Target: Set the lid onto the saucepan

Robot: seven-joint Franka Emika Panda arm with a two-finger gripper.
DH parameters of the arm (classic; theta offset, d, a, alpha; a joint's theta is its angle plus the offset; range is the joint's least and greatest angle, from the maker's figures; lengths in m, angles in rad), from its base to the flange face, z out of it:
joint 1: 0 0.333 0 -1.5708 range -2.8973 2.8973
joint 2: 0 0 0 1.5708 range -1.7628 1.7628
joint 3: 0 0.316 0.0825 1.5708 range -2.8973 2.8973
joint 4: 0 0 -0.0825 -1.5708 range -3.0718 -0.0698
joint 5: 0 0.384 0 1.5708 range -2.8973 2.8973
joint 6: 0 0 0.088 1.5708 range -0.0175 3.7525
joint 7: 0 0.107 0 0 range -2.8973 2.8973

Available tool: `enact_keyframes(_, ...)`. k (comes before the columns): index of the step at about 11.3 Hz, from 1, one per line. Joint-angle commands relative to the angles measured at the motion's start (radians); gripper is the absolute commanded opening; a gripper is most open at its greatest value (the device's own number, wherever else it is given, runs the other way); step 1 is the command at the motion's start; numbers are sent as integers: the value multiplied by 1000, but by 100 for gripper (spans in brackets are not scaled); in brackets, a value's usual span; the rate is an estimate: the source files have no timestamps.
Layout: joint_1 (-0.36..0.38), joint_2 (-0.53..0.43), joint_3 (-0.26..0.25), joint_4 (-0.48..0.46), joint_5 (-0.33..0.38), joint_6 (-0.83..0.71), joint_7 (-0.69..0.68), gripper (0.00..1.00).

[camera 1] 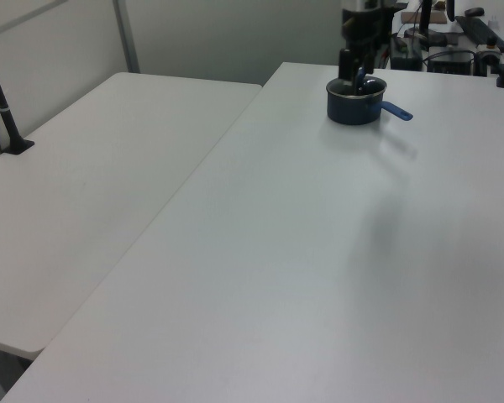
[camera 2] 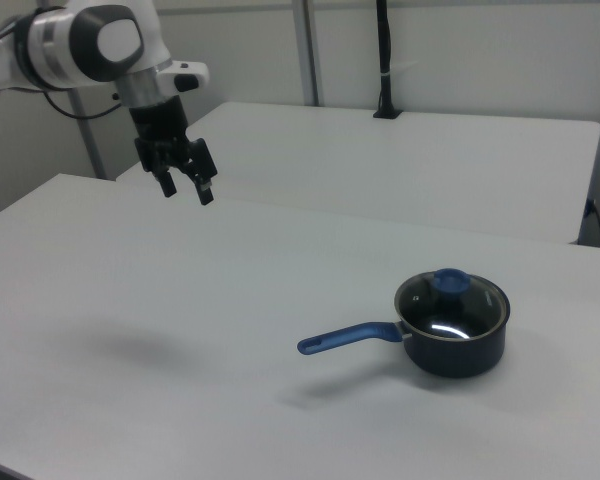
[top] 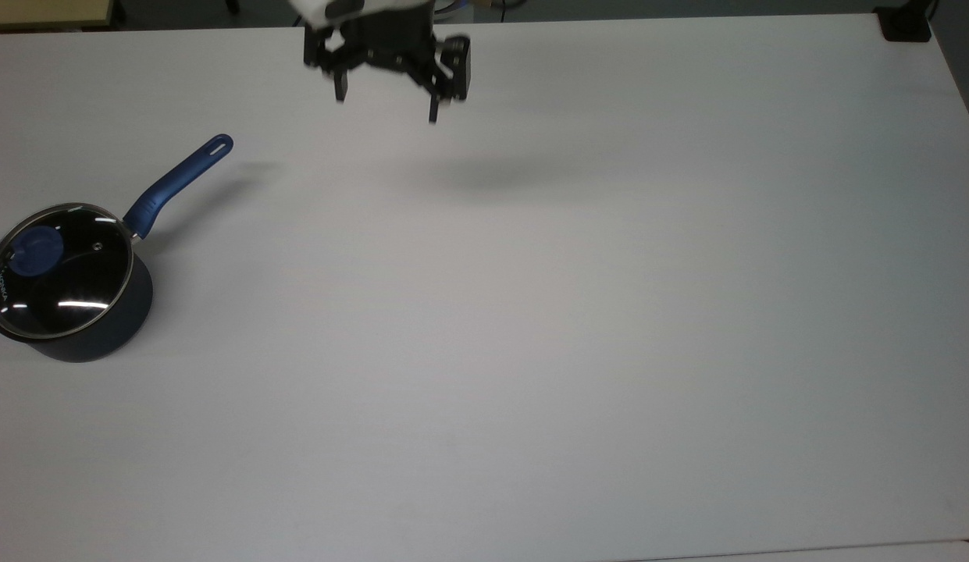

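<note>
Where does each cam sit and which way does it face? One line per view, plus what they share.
Top view: high above the white table, looking down; the open gripper hangs at the far edge.
Left view: low at one table end, looking along it toward the saucepan; the arm stands behind it.
Right view: beside the table, looking across; gripper and white arm at upper left.
Shared: all see the saucepan with the lid seated on it.
</note>
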Motion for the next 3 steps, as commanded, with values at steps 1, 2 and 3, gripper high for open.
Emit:
enact_keyframes(1, 4, -85, -22, -96, 5, 6, -1, 100)
enact_keyframes(2, 2, -85, -22, -94, 5, 4, -1, 100)
enact_keyframes(3, 2, -88, -22, -94, 5, 4, -1, 100)
